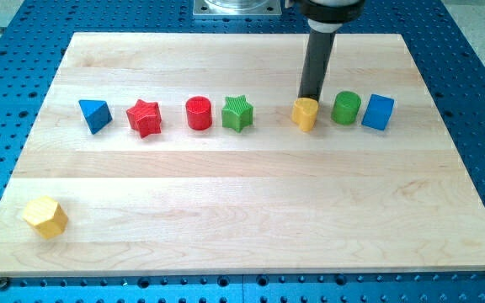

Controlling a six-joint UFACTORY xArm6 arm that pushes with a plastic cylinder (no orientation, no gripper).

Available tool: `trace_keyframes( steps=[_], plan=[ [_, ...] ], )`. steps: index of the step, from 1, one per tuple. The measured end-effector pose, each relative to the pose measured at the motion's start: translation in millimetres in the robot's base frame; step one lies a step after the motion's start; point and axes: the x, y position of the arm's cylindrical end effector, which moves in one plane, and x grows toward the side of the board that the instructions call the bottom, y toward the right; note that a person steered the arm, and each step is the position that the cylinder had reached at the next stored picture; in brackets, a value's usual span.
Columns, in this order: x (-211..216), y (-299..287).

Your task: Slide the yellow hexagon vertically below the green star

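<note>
The yellow hexagon (45, 217) lies near the board's bottom left corner. The green star (237, 113) stands in a row of blocks across the upper part of the board, well up and to the right of the hexagon. My tip (311, 98) is at the top edge of a second, smaller yellow block (306, 114), touching or nearly touching it, to the right of the green star and far from the yellow hexagon.
The row holds, from the view's left, a blue triangle (95, 114), a red star (145, 118), a red cylinder (199, 113), the green star, the yellow block, a green cylinder (346, 108) and a blue cube (378, 112). The wooden board (251, 210) lies on a blue perforated table.
</note>
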Motion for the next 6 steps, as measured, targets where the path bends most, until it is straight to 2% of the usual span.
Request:
trace_keyframes(
  steps=[1, 2, 3, 4, 5, 6],
  plan=[
    [-49.5, -40.7],
    [-91.1, -122.8],
    [-91.8, -185.6],
    [-50.1, -225.6],
    [-2.4, -297.7],
    [11.7, -324.3]
  ],
)
